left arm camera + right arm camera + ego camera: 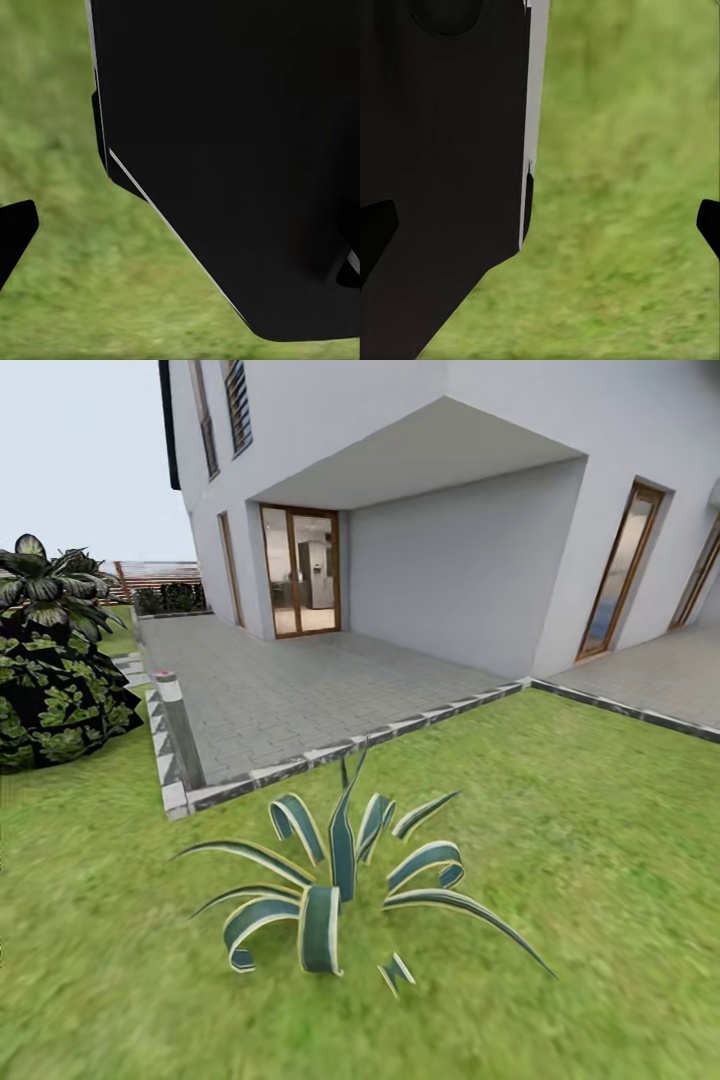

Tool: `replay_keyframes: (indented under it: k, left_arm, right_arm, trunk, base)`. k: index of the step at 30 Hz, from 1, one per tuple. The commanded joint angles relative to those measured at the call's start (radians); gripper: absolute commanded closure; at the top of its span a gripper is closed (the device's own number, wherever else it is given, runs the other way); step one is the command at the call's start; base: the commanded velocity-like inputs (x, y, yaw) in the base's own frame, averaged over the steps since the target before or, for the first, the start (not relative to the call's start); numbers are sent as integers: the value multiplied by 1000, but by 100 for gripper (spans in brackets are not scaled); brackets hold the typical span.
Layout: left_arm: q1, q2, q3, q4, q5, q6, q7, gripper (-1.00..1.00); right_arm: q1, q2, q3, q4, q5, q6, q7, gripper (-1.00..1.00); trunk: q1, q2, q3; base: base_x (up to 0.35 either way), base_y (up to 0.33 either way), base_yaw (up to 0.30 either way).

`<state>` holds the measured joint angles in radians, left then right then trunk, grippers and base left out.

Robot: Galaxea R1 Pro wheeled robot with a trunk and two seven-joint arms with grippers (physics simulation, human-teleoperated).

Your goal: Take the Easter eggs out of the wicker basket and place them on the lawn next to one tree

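Setting, head view: green lawn (560,880) runs from the near edge up to a grey paved terrace (300,690) in front of a white house (450,510).
Landmark, head view: striped agave plant (340,880) stands on the grass, low and central.
Terrace edge: stone kerb (400,735) passes just behind the agave plant; a short bollard lamp (180,730) stands at the kerb corner, behind and left of the agave.
House door: glazed wooden door (300,572) lies well behind the agave plant, across the paving.
Shrubs: dark leafy bush (55,690) with a palm-like crown sits far left of the agave plant, on the grass.
Task things: of these, just the lawn is seen here.
Left wrist view: blurred grass (60,262) beneath a large black robot body part (240,150); one dark fingertip (15,232) at the frame edge.
Left fingers: spread or closed cannot be told.
Right wrist view: blurred grass (622,225) beside a black robot panel (442,172); dark fingertips (709,225) at both frame edges.
Right fingers: spread apart, nothing between them.
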<state>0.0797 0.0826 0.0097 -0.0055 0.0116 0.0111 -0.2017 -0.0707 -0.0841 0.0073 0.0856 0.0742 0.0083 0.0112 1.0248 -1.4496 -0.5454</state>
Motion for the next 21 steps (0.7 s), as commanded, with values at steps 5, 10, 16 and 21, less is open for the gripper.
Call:
replay_keyframes:
  k: [5,10,16,21]
  left_arm:
    - [0,0,1,-1,1,1,-4,-100]
    - [0,0,1,-1,1,1,-4,-100]
    - [0,0,1,-1,2,1,-4,-100]
    - [0,0,1,-1,1,1,-4,-100]
  right_arm:
    - [-1,0,0,2,8,1,1,-100]
    - [-1,0,0,2,9,1,2,-100]
    - [-1,0,0,2,9,1,1,-100]
    - [-1,0,0,2,9,1,1,-100]
  trunk:
    - [0,0,-1]
    - [0,0,-1]
    - [0,0,-1]
    - [0,0,-1]
  base:
    - [130,333,0]
    - [130,333,0]
    - [130,333,0]
    - [130,333,0]
